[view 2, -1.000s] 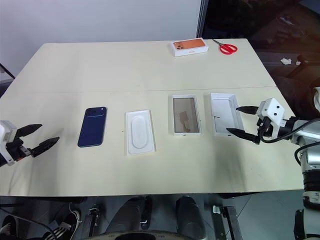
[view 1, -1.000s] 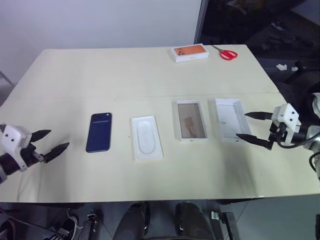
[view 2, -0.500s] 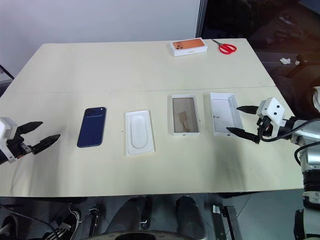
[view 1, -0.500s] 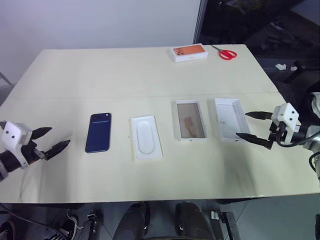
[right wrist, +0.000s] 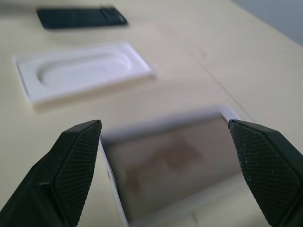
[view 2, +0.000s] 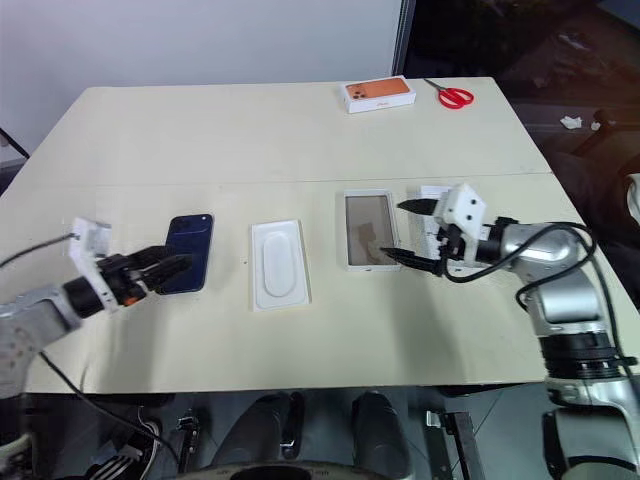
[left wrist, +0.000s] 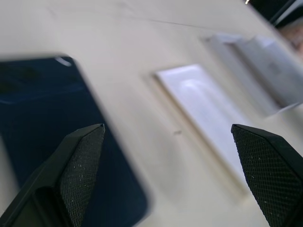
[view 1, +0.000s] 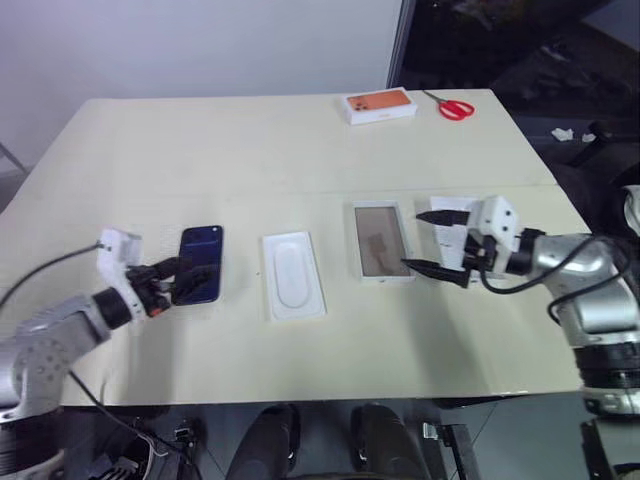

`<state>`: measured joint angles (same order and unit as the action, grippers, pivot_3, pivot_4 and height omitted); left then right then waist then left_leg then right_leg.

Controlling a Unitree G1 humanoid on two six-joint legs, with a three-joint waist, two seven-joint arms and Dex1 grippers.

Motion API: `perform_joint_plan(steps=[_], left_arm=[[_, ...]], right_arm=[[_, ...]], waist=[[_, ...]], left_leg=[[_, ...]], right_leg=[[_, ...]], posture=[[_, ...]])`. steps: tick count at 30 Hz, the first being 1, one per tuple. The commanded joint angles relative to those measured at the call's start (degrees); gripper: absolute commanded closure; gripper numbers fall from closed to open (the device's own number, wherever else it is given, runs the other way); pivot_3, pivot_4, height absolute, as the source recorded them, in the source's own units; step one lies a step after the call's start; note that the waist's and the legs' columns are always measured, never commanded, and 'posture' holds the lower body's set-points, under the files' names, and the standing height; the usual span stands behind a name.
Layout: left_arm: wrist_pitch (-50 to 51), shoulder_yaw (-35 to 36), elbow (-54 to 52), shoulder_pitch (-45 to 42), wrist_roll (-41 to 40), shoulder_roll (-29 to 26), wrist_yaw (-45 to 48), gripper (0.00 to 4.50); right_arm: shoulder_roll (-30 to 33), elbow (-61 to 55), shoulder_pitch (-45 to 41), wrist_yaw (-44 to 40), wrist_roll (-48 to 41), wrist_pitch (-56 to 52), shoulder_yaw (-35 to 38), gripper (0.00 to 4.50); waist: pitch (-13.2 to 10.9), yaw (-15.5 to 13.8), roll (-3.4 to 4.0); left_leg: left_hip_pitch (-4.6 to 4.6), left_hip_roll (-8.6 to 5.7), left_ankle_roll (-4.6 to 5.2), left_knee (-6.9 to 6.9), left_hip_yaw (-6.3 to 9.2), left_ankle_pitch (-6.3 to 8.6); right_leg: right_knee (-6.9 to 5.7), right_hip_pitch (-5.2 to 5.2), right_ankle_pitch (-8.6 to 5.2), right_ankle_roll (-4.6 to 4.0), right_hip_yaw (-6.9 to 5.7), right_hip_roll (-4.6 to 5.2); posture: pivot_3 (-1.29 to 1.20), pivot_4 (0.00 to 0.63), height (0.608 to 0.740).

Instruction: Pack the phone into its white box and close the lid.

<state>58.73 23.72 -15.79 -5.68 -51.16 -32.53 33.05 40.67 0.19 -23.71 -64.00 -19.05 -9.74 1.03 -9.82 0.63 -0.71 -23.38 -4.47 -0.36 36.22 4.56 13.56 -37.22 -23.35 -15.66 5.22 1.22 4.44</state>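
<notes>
1. The left gripper (view 1: 178, 279), fingers wide apart and empty, reaches over the near end of the phone (view 1: 199, 262).
2. The right gripper (view 1: 436, 241), spread and empty, hovers by the white box (view 1: 381, 241), hiding most of the lid (view 1: 455, 204).
3. The right wrist view shows the box's tan lining close up.

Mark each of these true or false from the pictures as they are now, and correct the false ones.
1. The phone lies inside the white box. False: it lies on the table, left of the moulded insert.
2. Both grippers are open. True: left gripper and right gripper hold nothing.
3. The lid covers the white box. False: it lies beside it, partly behind the right gripper.
4. Red scissors lie at the table's far edge. True.
</notes>
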Motion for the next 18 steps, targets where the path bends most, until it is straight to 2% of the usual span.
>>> perform_joint_plan(steps=[1, 4, 7, 11, 18], left_arm=[[5.83, 1.85, -2.23, -1.61, -7.93, 3.32, -6.15, 0.0], [7.62, 3.03, -1.34, -3.17, -14.79, 7.94, -11.05, 0.0], [8.74, 1.77, 0.75, -3.46, -15.06, 10.43, -15.75, 0.0], [10.74, 1.23, 1.98, -3.38, -19.38, 12.25, -18.4, 0.0], [9.61, -1.81, 5.88, -4.75, -17.55, 14.67, -21.85, 0.0]], right_arm=[[-0.43, -0.83, -0.69, 1.04, 0.18, 0.39, 0.29, 0.02], [-0.81, -0.7, -0.44, 1.36, 0.41, 0.96, -0.21, 0.02], [-1.43, -1.0, -0.35, 1.84, 1.1, 1.53, -0.95, 0.02], [-1.72, -1.33, -0.22, 2.18, 1.9, 2.32, -1.74, 0.02], [-2.04, -3.97, 0.58, 0.83, 1.17, 1.45, -3.98, 0.02]], waist=[[0.0, -0.11, -0.01], [0.01, -0.15, -0.01], [0.02, -0.05, -0.03], [0.02, 0.01, -0.03], [0.03, -0.19, -0.03]], left_leg=[[0.0, -0.01, 0.0, 0.01, 0.0, 0.0], [0.0, -0.03, 0.0, 0.04, 0.02, 0.0], [0.02, -0.03, -0.01, 0.04, 0.02, 0.0], [0.03, -0.02, -0.02, 0.02, 0.01, -0.02], [0.04, -0.03, -0.03, 0.05, 0.02, -0.02]], right_leg=[[0.0, 0.0, 0.0, 0.0, 0.0, 0.0], [-0.01, 0.01, 0.0, 0.0, -0.01, 0.0], [-0.02, 0.03, 0.0, 0.0, -0.02, 0.0], [-0.03, 0.01, 0.0, 0.0, 0.01, -0.05], [-0.02, 0.06, 0.0, 0.0, -0.01, -0.03]], posture=[[0.0, 0.15, 0.74], [0.0, 0.15, 0.74], [0.0, 0.15, 0.74], [0.0, 0.15, 0.74], [0.0, 0.15, 0.74]])
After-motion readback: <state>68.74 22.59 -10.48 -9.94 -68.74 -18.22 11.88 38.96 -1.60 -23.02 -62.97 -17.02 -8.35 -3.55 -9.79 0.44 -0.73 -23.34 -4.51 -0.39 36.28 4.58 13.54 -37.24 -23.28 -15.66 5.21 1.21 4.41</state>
